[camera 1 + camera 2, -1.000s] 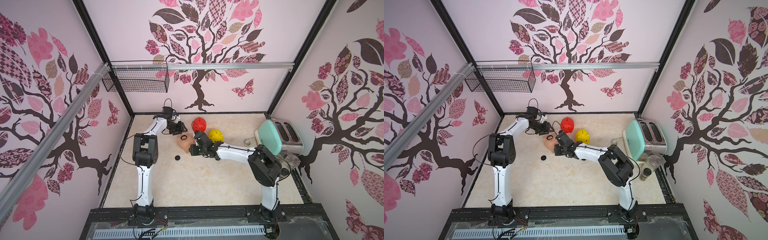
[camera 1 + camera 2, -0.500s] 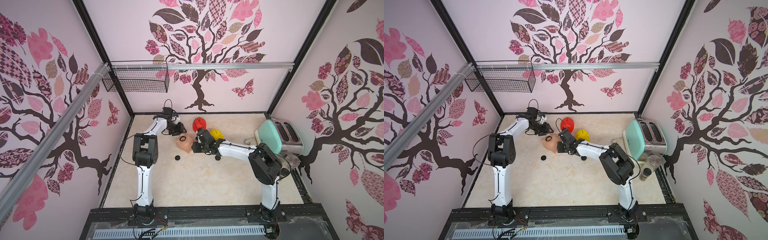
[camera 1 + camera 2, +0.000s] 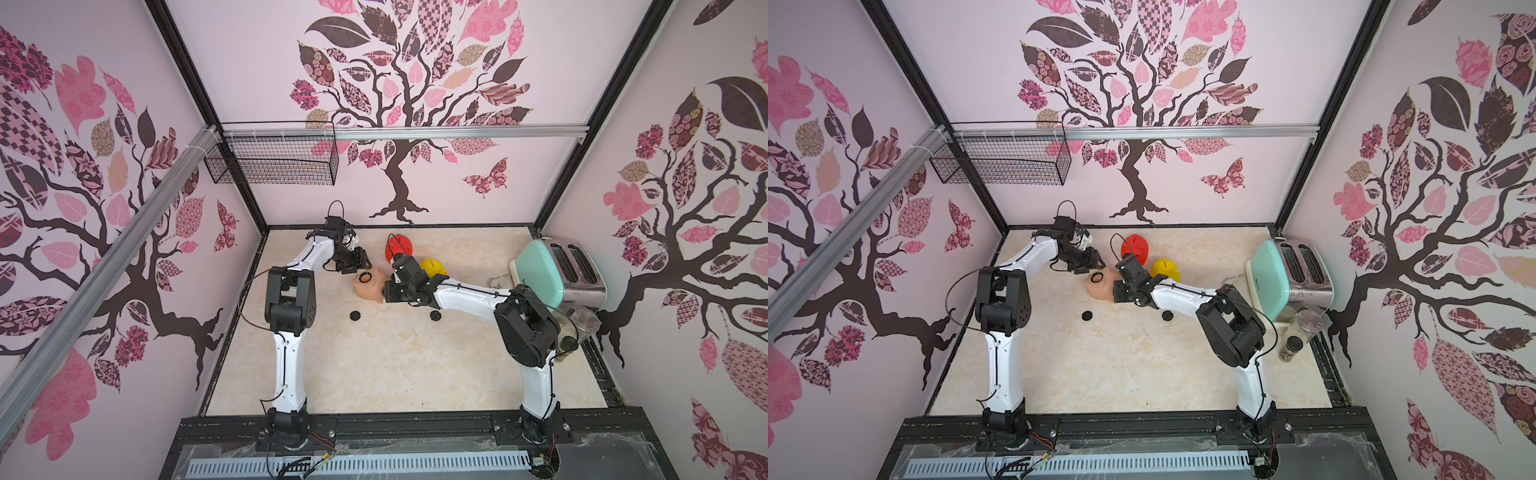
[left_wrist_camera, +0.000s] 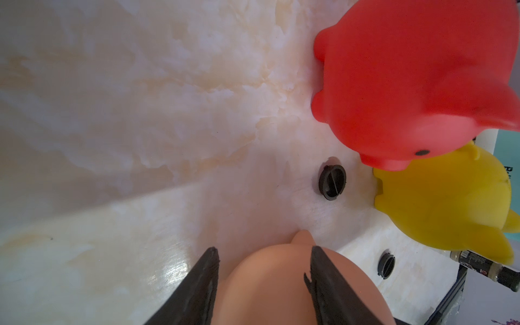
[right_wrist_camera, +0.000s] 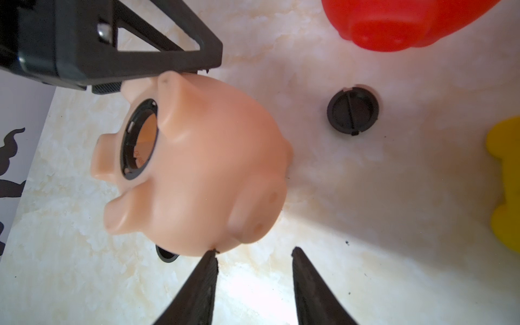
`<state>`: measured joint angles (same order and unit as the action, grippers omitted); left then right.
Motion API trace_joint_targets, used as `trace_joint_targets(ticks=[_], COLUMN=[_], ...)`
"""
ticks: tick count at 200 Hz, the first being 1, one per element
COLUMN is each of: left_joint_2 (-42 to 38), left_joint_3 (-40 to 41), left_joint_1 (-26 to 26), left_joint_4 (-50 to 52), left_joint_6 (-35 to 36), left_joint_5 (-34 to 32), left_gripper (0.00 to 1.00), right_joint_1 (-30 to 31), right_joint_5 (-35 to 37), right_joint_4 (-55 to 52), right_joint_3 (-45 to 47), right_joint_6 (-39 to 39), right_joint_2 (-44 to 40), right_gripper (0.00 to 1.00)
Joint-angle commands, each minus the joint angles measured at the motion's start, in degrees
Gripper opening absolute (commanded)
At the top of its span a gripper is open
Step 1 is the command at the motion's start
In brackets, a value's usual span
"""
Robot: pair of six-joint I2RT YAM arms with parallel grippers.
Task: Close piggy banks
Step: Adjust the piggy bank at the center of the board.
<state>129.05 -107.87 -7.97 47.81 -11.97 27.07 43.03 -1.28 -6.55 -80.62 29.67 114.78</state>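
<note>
The peach-pink piggy bank (image 3: 368,286) (image 3: 1100,286) (image 5: 211,168) lies tilted on the table, and its round belly hole (image 5: 140,140), ringed in black, is uncovered. My left gripper (image 3: 359,266) (image 3: 1094,266) (image 4: 264,250) is part open around it from the back side, with the body (image 4: 267,281) wedged between the fingers. My right gripper (image 3: 386,291) (image 3: 1117,293) (image 5: 253,251) is open and holds nothing; one fingertip touches the pig beside its snout. The red piggy bank (image 3: 399,247) (image 4: 408,84) and the yellow one (image 3: 434,266) (image 4: 439,202) stand behind the right wrist.
Black round plugs lie loose: one in front of the peach pig (image 3: 355,316), one under the right forearm (image 3: 435,316), one near the red and yellow pigs (image 4: 332,182) (image 5: 353,111). A mint-green toaster (image 3: 540,274) and jars (image 3: 1308,324) stand at the right. A wire basket (image 3: 274,158) hangs on the back wall.
The right arm has shifted a little, uncovering the black plug below its forearm. The peach pig and the left gripper have hardly moved.
</note>
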Motion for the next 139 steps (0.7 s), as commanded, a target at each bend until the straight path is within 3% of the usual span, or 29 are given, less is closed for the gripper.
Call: trace_joint_targets(ticks=[1,139], left_joint_2=[-2.49,-2.40], left_joint_3=[0.12,-0.23], left_joint_1=[0.89,1.29], left_joint_4=[0.62,1.60], left_joint_6=[0.23,0.20], left_joint_5=[-0.62,-2.66], left_gripper=[0.55,0.54], right_joint_1=[-0.05,-0.02], right_joint_5=[0.37,-1.38], right_joint_4=[-1.58,-2.66], right_joint_3=[-0.51,1.18], right_joint_6=[-0.84,-0.58], right_joint_2=[-2.43,-2.29], right_gripper=[0.46,0.44])
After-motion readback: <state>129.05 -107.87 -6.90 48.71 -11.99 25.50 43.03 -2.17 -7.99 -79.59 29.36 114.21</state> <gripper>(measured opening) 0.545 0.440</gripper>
